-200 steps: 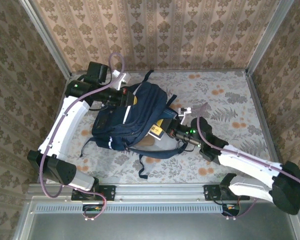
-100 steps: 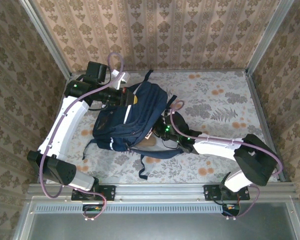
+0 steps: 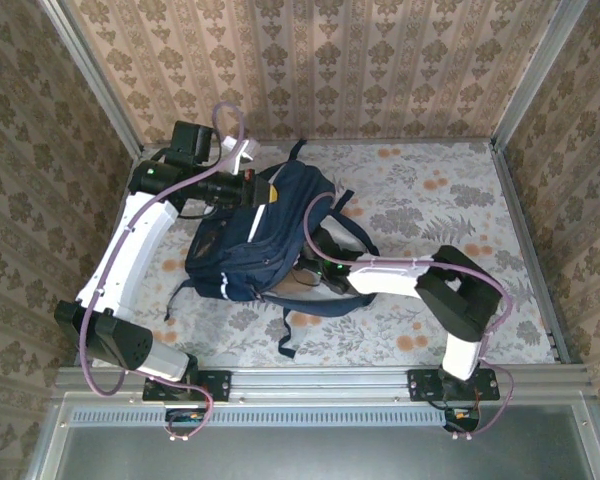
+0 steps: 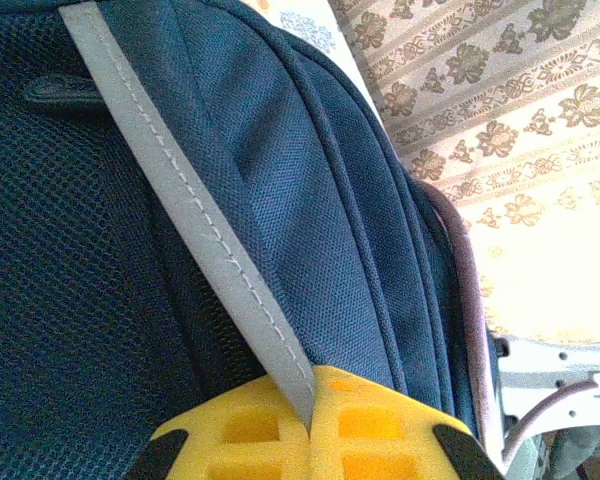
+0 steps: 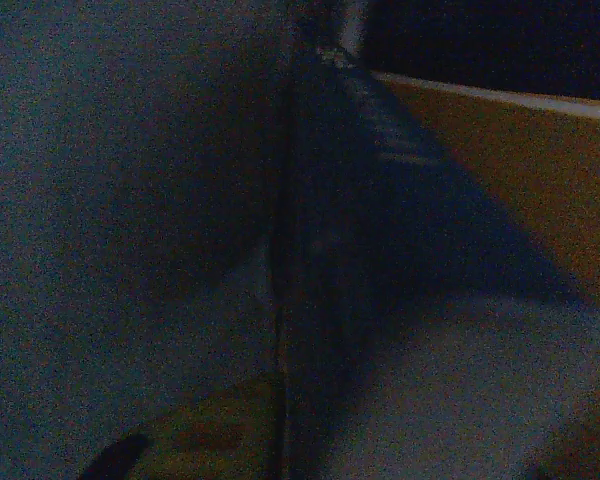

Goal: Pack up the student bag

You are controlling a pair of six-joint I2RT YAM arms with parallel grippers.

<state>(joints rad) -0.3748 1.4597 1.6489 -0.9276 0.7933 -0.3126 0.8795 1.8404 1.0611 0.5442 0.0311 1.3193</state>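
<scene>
Grey stitched stripe (image 4: 185, 205) of navy woven student bag (image 3: 270, 235) is clamped by left pincer (image 4: 310, 425); right pincer (image 5: 385, 452) is buried inside, state indiscernible.

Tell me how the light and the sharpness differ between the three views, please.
Top external: even light, sharp all over, the student bag clear. Left wrist: the bag's weave is crisp, but the wallpaper at the right washes out in glare. Right wrist: very dark and grainy, with soft edges; a tan surface barely reads.
</scene>
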